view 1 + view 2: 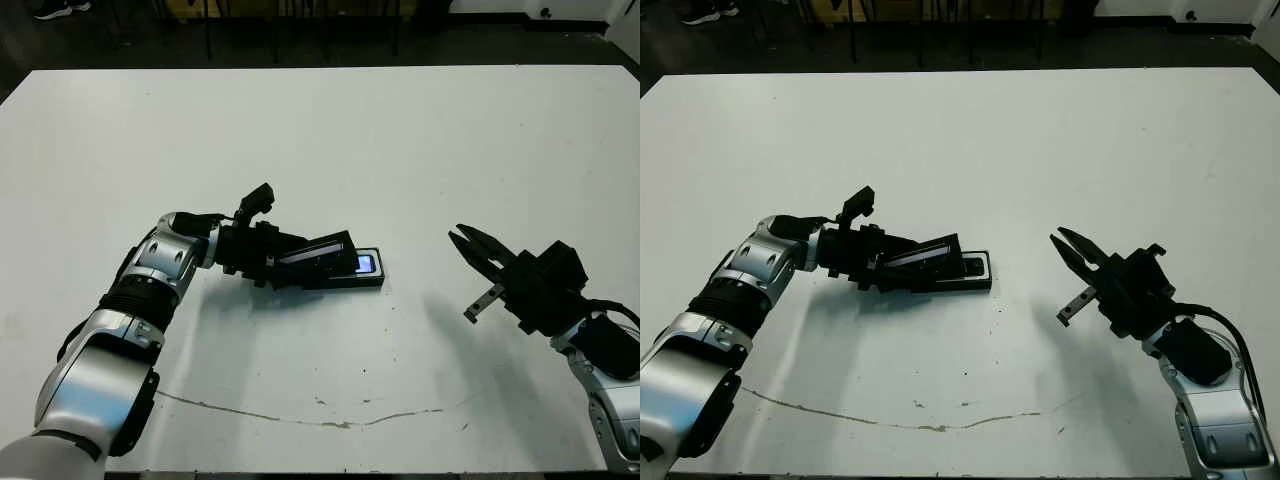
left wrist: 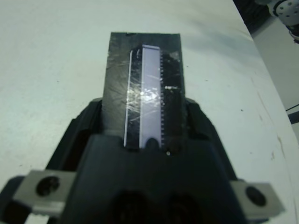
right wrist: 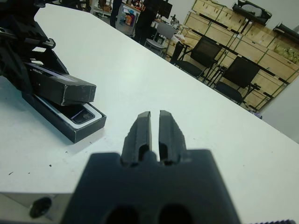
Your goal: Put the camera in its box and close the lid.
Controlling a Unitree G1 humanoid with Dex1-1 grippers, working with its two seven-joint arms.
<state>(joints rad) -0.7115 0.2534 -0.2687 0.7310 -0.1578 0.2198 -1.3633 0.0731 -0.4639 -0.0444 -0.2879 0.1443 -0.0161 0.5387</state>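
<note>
The box [image 1: 345,281] lies flat near the middle of the table, black-rimmed with a white lining. The camera [image 1: 366,264] rests inside it, with its pale bluish window showing at the end toward my right arm. My left gripper [image 1: 285,262] is shut on the lid [image 1: 318,249], a black slab with a silvery patch [image 2: 147,93]. I hold the lid tilted over the box's left end, its far edge raised. My right gripper [image 1: 456,238] hovers shut and empty to the right of the box, fingers pointing toward it. The right wrist view shows the box [image 3: 81,133] and the lid [image 3: 65,91] above it.
A thin brown scratch line [image 1: 300,415] runs across the white table [image 1: 400,140] near its front edge. Beyond the far edge, office chairs [image 3: 205,53] and stacked wooden crates [image 3: 261,39] stand on the floor.
</note>
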